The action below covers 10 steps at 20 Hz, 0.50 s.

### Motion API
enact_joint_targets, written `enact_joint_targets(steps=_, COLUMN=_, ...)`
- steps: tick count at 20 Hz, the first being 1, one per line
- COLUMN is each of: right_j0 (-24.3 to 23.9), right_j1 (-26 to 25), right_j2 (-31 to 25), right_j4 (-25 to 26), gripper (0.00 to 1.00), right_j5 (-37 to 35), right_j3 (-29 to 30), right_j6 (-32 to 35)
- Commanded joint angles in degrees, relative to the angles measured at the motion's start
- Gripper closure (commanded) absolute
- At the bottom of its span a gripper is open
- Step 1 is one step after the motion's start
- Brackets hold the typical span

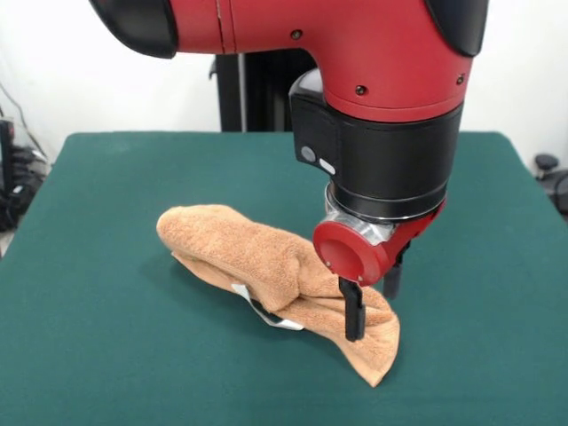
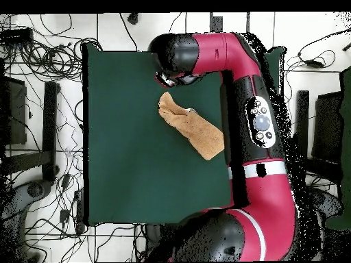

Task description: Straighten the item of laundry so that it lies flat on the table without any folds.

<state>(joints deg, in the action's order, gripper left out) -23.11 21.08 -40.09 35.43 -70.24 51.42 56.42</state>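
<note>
My pincer (image 1: pixel 373 306) hangs with fingers parted astride the near-right end of the towel (image 1: pixel 266 262), gripping nothing yet as far as I can judge, because the cloth lies bunched lengthwise mid-desk (image 1: pixel 106 355) and needs pulling open.

obstacle: bunched towel (image 1: pixel 266 271) under tool (image 1: pixel 373 306) | free: green table (image 1: pixel 106 355) all round

Bunched orange-tan terry hand towel (image 1: pixel 266 266) lies on dark green felt-topped table (image 1: pixel 106 337); black-fingered gripper (image 1: pixel 373 302) straddles its near-right end, remainder trailing away leftward.
</note>
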Motion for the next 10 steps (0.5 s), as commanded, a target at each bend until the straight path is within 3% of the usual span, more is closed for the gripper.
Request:
enact_joint_targets(steps=1, right_j0=2.90, right_j1=-1.33, right_j2=-3.25, right_j4=-0.26, gripper=0.00, right_j5=-3.72, right_j3=-0.96, right_j6=-16.33)
enact_joint_targets(steps=10, right_j0=3.20, right_j1=-1.63, right_j2=-3.12, right_j4=-0.01, gripper=0.00, right_j5=-3.16, right_j3=-1.69, right_j6=-16.64)
